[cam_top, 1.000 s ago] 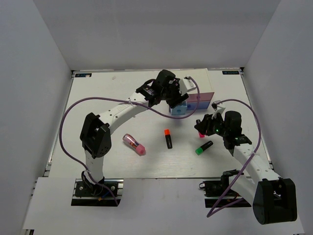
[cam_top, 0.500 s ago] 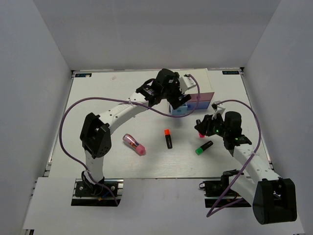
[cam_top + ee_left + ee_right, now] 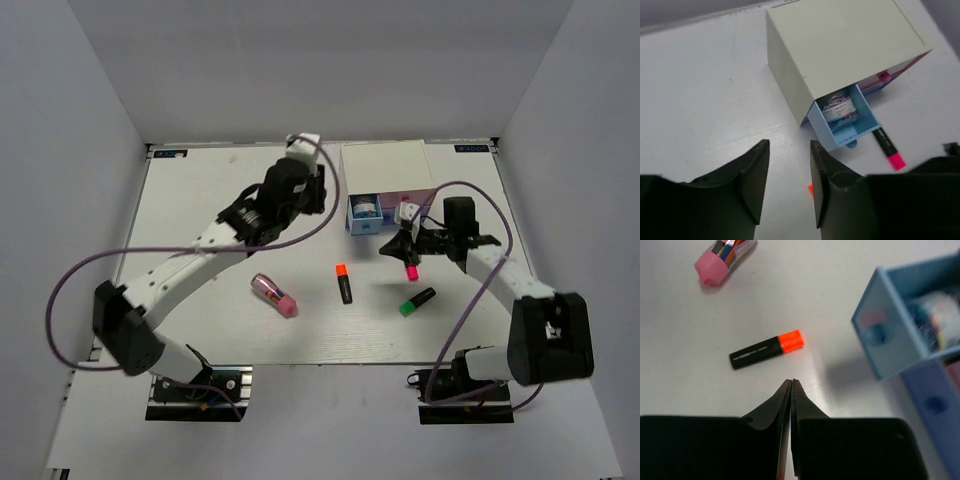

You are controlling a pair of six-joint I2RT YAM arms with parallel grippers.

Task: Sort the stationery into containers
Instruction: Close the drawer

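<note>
The white container box [image 3: 385, 165] stands at the back, its blue drawer [image 3: 366, 213] pulled out with a small roll inside [image 3: 839, 107]. My left gripper [image 3: 312, 195] hangs left of the box, open and empty [image 3: 789, 145]. My right gripper [image 3: 400, 247] is just right of the drawer, jaws shut tip to tip [image 3: 791, 381] with nothing showing between them. The pink-capped highlighter [image 3: 411, 270] lies right at it, beside the drawer [image 3: 888, 150]. On the table lie the orange-capped highlighter [image 3: 343, 283], the green-capped one [image 3: 417, 301] and the pink cylinder [image 3: 274, 295].
A pink drawer front [image 3: 415, 198] sits shut beside the blue one. Purple cables loop off both arms over the table. Grey walls close in the white table on three sides.
My left arm drew back to the left from the drawer, which now stands uncovered and open. My right gripper swung up toward the drawer and shut. The highlighters barely moved.
</note>
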